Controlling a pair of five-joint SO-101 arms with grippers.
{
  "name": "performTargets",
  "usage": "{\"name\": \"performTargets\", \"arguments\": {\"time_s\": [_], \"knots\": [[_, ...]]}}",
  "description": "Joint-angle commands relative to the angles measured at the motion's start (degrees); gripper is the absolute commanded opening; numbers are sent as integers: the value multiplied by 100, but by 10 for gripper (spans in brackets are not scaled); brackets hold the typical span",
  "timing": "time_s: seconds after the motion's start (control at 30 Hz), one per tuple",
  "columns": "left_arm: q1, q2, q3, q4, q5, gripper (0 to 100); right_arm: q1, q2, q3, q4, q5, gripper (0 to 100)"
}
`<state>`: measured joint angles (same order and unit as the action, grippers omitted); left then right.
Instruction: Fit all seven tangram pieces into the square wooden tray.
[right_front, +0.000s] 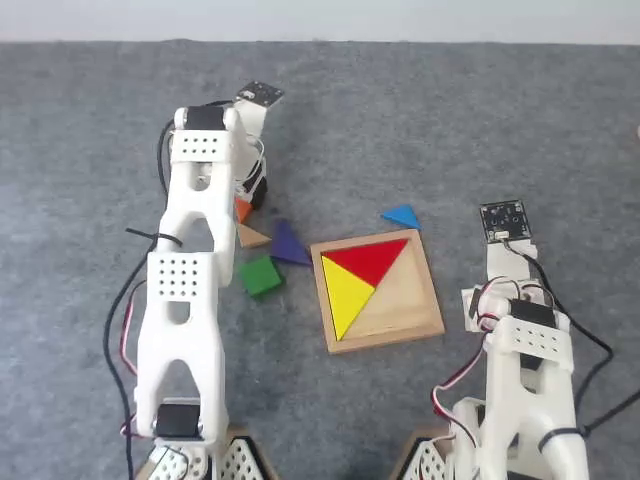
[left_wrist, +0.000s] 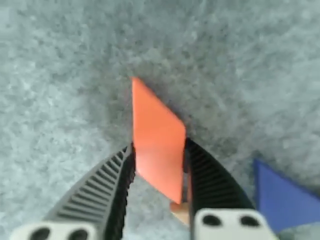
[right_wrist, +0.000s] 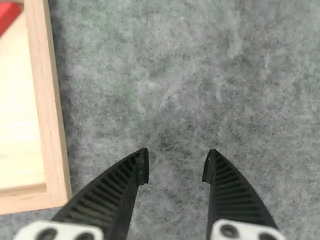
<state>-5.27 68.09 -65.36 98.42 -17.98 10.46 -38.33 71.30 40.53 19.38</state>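
Closest to the arm bases, the right arm's fingers are apart with nothing between them. They hang over the gray desk, just beside one side of the square wooden tray. The tray lies flat between the two arms. Inside it are a red triangle and a yellow triangle, touching along one edge, and the rest of the tray floor is bare wood. To the left of the tray sits a green square. A little farther back, a purple triangle lies just beside the tray's corner, with a tan triangle next to it. Past those, the left arm's fingers are clamped on an orange piece with slanted sides, one finger on each side of it. A small blue triangle lies on the desk just behind the tray's far edge.
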Motion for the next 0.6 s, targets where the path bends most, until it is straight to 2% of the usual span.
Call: {"name": "performTargets", "arguments": {"time_s": [0.0,0.3,0.57], "knots": [[-35,-26,101,229,229,13,57,-110,-44,-110,9,184],[-26,-149,4,229,360,12,57,-110,-44,-101,9,184],[176,-1556,637,237,624,12,57,-110,-44,-101,9,184]]}}
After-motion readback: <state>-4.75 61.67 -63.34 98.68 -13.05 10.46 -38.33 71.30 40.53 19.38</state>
